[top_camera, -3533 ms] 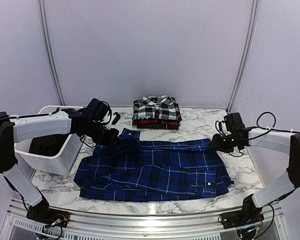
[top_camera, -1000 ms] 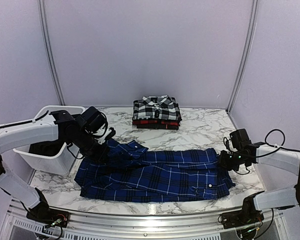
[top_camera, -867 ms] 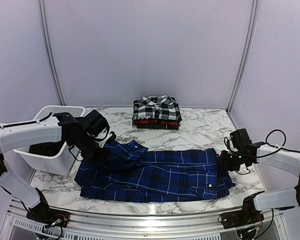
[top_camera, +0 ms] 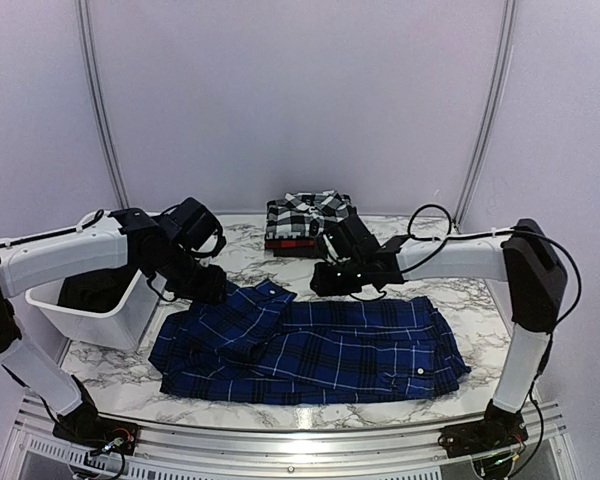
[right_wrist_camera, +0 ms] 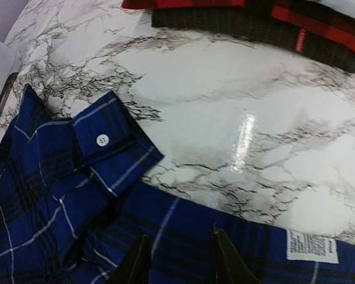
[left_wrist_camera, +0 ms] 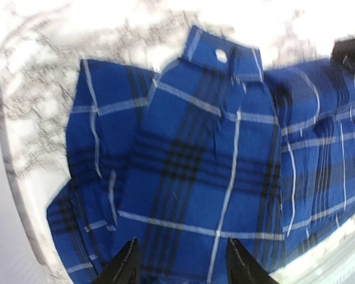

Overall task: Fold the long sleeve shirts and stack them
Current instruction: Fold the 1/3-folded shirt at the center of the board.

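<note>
Hovering left gripper and right gripper, jaws apart and empty, above the far edge of the blue shirt lying near; sitting at left, white tub; resting farther back, folded black-and-white shirt atop red-and-black shirt.

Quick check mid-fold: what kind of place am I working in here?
Likely a robot test booth, not a home: plain lilac wall panels enclose a marble-patterned table, with a white plastic tub at its left.

I see the blue shirt in royal blue plaid, with navy bands and thin white lines. The checked shirt is black and white, and the red shirt under it is red and black. The table is white marble with grey veins. The tub is white.
</note>
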### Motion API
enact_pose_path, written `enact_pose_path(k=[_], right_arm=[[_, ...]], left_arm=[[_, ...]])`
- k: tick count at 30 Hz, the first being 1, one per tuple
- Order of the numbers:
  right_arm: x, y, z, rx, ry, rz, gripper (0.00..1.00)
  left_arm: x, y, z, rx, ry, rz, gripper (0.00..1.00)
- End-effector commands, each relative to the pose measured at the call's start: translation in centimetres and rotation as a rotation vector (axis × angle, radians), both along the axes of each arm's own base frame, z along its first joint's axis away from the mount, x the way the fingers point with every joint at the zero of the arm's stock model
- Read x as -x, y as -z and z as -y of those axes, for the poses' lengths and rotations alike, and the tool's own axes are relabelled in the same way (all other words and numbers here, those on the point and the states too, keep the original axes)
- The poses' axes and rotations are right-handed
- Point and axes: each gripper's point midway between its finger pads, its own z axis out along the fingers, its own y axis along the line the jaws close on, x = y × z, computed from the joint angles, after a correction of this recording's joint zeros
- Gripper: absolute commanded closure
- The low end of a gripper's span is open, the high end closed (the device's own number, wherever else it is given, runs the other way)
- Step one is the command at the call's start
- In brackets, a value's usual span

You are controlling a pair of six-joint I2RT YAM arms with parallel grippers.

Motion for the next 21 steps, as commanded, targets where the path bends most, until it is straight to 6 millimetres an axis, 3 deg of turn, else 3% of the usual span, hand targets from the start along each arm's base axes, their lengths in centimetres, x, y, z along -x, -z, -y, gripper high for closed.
enact_pose_path(k=[1,5,9,14,21], right_arm=[[0.4,1.6,-3.7,-0.013,-0.069,-0.004,0.7],[1.2,5.4,-4.1,-0.003,-0.077,-0.058,0.7],[1.8,7.4,-4.0,-0.002,-0.08,-0.099,0.7],[2.2,7.2,-3.9,-0.032,-0.075,-0.105,0.7],[2.0,4.8,-3.9,-0.059,-0.07,-0.065,0.67]], left_arm=[[-5.8,-0.8,-0.1,0.014,-0.121,0.1,0.46],[-10.2,0.9,1.0,0.063,-0.141,0.074,0.45],[-12.6,3.3,2.6,0.053,-0.094,0.048,0.44],[-14.9,5.0,4.9,0.113,-0.03,0.031,0.42],[-16.7,7.5,7.5,0.177,0.042,-0.024,0.4]])
